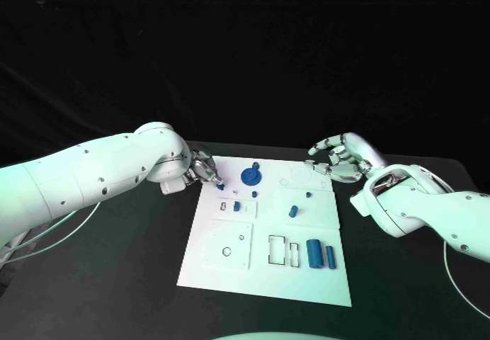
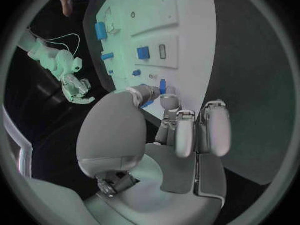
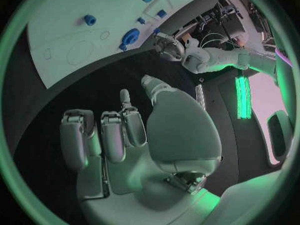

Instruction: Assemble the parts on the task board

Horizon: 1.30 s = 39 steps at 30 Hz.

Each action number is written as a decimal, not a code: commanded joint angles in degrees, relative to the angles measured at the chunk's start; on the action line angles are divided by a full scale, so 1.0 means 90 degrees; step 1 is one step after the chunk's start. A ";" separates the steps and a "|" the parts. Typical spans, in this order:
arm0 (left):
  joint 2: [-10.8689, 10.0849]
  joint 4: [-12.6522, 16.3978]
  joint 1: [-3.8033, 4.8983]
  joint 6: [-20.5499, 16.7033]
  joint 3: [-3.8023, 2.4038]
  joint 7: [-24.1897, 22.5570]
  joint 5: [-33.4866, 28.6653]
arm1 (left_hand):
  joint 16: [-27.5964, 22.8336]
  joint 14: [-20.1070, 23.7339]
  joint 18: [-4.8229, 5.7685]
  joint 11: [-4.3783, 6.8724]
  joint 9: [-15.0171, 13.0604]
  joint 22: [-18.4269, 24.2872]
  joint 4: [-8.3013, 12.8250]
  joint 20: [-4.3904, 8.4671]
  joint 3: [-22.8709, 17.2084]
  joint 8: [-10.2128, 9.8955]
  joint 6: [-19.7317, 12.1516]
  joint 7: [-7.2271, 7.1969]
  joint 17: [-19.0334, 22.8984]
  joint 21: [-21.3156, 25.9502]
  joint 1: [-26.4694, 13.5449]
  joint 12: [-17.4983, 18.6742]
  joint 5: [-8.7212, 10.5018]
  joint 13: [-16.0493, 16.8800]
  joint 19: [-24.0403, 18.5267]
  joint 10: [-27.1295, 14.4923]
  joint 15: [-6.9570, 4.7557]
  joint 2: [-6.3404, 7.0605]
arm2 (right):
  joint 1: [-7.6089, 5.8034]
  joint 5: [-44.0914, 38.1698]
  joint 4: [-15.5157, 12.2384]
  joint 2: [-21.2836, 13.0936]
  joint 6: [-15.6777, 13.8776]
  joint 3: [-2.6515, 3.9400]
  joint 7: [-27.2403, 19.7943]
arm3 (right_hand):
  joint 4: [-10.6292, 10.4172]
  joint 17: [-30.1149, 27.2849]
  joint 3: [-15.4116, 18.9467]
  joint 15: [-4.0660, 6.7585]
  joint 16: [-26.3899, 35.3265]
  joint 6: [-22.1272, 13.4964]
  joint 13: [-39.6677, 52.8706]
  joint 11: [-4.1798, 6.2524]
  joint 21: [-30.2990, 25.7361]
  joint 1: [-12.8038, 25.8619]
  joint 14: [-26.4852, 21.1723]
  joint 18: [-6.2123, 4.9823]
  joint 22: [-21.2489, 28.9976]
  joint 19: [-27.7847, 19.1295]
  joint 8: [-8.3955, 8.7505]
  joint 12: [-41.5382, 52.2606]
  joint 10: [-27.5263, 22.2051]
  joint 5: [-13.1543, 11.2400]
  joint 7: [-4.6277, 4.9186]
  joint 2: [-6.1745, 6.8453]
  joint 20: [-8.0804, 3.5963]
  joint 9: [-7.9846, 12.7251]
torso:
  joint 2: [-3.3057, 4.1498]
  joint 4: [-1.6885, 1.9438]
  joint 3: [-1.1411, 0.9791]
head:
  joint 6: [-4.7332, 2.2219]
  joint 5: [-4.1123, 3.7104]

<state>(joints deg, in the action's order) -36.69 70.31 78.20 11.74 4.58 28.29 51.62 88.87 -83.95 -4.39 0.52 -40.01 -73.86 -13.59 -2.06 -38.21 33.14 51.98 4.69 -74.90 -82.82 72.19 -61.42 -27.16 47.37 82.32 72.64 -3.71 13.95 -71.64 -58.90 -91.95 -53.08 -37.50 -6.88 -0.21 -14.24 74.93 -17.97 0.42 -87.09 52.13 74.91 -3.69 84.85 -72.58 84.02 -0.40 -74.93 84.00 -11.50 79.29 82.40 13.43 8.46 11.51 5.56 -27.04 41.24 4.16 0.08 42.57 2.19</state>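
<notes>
Pinching a small blue part (image 1: 219,185) at the task board's (image 1: 230,273) far-left edge: left robot hand (image 1: 202,172), fingertips closed on it. Right robot hand (image 1: 342,157) hovers off the board's far-right corner, fingers curled but apart, holding nothing. Other blue parts (image 1: 321,253) sit on the board.

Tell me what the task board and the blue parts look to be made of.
Task board: probably rigid white plastic, matte, going by its flat, even surface with cut recesses. Blue parts, such as the cylinder: likely moulded or printed plastic, judging from their uniform colour and dull sheen. Neither is certain.
</notes>
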 commanded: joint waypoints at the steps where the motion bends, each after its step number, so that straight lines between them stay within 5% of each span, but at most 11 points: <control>1: -0.0152 0.0316 0.0002 -0.0488 -0.0009 -0.0091 -0.0445 | 0.0004 -0.0596 0.0114 0.0013 -0.0361 -0.0024 0.1096 0.0001 -0.1128 0.0046 0.0130 -0.0076 -0.1402 -0.0042 -0.0073 -0.0046 -0.0089 0.0069 0.0050 0.0069 -0.0045 0.0007 | 0.0005 -0.0067 -0.0004 -0.0007 0.0047 0.0001 -0.0043 | -0.0042 0.0611 0.0001 0.0024 0.0037 0.0004 0.0617 0.0026 -0.0007 0.0008 0.0429 -0.0122 -0.1244 0.0289 -0.0040 -0.0004 -0.0008 0.0041 -0.0024 -0.0065 -0.0005 0.0004 | -0.0002 0.0012 -0.0001 | -0.0013 0.0011; 14: -0.0701 0.1328 -0.0165 -0.1176 0.0026 -0.0267 0.0166 | 0.0019 -0.0606 0.0116 0.0058 -0.0405 -0.0041 0.1220 0.0044 -0.1207 0.0060 0.0242 -0.0121 -0.1434 -0.0053 -0.0220 -0.0138 -0.0425 0.0224 0.0060 0.0218 -0.0088 0.0101 | 0.0031 -0.0042 -0.0002 -0.0022 0.0046 0.0001 -0.0055 | -0.0047 0.0608 0.0004 0.0024 0.0039 0.0006 0.0610 0.0026 -0.0019 0.0011 0.0428 -0.0125 -0.1235 0.0282 -0.0042 -0.0013 -0.0013 0.0051 -0.0025 -0.0062 -0.0006 0.0003 | -0.0001 0.0007 0.0005 | 0.0010 0.0059; 20: -0.0773 0.1482 -0.0276 -0.1270 0.0056 -0.0270 0.0544 | 0.0021 -0.0607 0.0113 0.0065 -0.0410 -0.0030 0.1234 0.0049 -0.1213 0.0062 0.0258 -0.0128 -0.1437 -0.0049 -0.0231 -0.0154 -0.0457 0.0249 0.0056 0.0239 -0.0093 0.0111 | 0.0040 -0.0036 -0.0004 -0.0026 0.0044 0.0001 -0.0059 | -0.0047 0.0608 0.0004 0.0024 0.0039 0.0006 0.0610 0.0026 -0.0019 0.0011 0.0428 -0.0125 -0.1235 0.0282 -0.0042 -0.0013 -0.0013 0.0051 -0.0025 -0.0062 -0.0006 0.0003 | 0.0004 0.0008 0.0015 | 0.0007 0.0070; 39: -0.0781 0.1652 -0.0387 -0.1020 0.0158 -0.0058 0.1171 | 0.0028 -0.0612 0.0115 0.0070 -0.0414 -0.0040 0.1245 0.0053 -0.1215 0.0065 0.0274 -0.0134 -0.1452 -0.0053 -0.0242 -0.0181 -0.0476 0.0289 0.0061 0.0265 -0.0099 0.0123 | 0.0056 -0.0028 -0.0005 -0.0029 0.0065 0.0001 -0.0065 | -0.0053 0.0605 0.0007 0.0025 0.0041 0.0007 0.0607 0.0027 -0.0022 0.0013 0.0428 -0.0126 -0.1234 0.0281 -0.0045 -0.0015 -0.0015 0.0063 -0.0025 -0.0058 -0.0007 0.0003 | 0.0018 0.0001 0.0007 | 0.0030 0.0093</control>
<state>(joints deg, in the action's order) -43.76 84.96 74.75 1.48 6.01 27.28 60.21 88.86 -84.05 -4.39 1.10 -40.12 -74.19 -13.41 -1.69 -38.38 33.40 53.60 3.85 -74.90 -83.10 70.15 -62.78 -31.09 49.97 82.68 74.66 -4.18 15.48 -71.18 -58.85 -91.93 -53.34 -37.49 -6.88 -0.34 -14.40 74.91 -17.80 0.42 -87.09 52.13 74.90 -3.69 84.85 -72.58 84.02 -0.40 -74.90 84.00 -11.73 79.29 82.40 13.75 8.46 11.51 5.56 -27.04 41.39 4.13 0.17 42.80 3.07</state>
